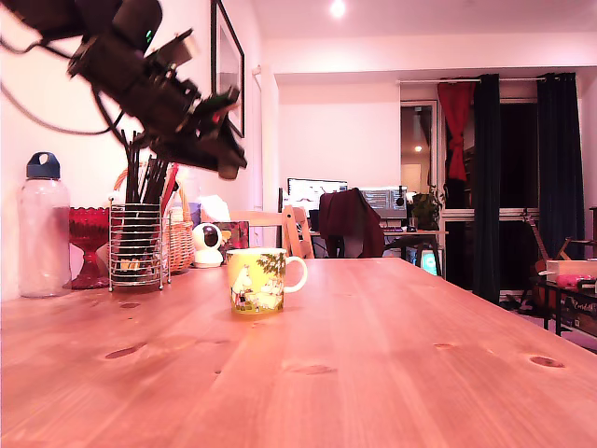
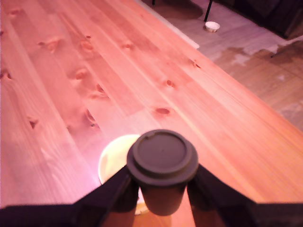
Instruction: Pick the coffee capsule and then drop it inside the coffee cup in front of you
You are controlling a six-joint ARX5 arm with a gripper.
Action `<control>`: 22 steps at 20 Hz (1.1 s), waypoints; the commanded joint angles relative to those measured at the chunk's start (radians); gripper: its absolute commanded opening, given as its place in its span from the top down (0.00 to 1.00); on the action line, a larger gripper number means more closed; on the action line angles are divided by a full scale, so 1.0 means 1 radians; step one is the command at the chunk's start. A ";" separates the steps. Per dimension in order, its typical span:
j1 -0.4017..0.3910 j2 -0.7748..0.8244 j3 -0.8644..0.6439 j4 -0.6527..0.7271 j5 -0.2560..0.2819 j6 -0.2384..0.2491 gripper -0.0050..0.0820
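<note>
- Holding item: coffee capsule (image 2: 162, 165), tan-brown pod, rimmed flat top facing the wrist camera, pinched between the dark fingers (image 2: 116, 189) of the end effector (image 1: 227, 159).
- End effector: raised high, well above the counter (image 1: 392, 355), up and toward the exterior view's left of the cup.
- Target: yellow cartoon-print coffee cup (image 1: 257, 280), upright, white handle toward the exterior view's right; its pale mouth (image 2: 116, 161) is half hidden behind the capsule in the wrist view.
- Handling note: centre the capsule over the mouth, lower nearer the rim, then release; a drop from this height would likely bounce or miss.
</note>
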 commanded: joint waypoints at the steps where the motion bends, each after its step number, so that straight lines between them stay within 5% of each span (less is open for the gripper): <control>1: -0.003 0.086 0.053 -0.048 -0.001 0.007 0.71; 12: -0.027 0.304 0.424 -0.367 -0.013 0.034 0.71; 22: -0.072 0.417 0.533 -0.491 -0.167 0.084 0.71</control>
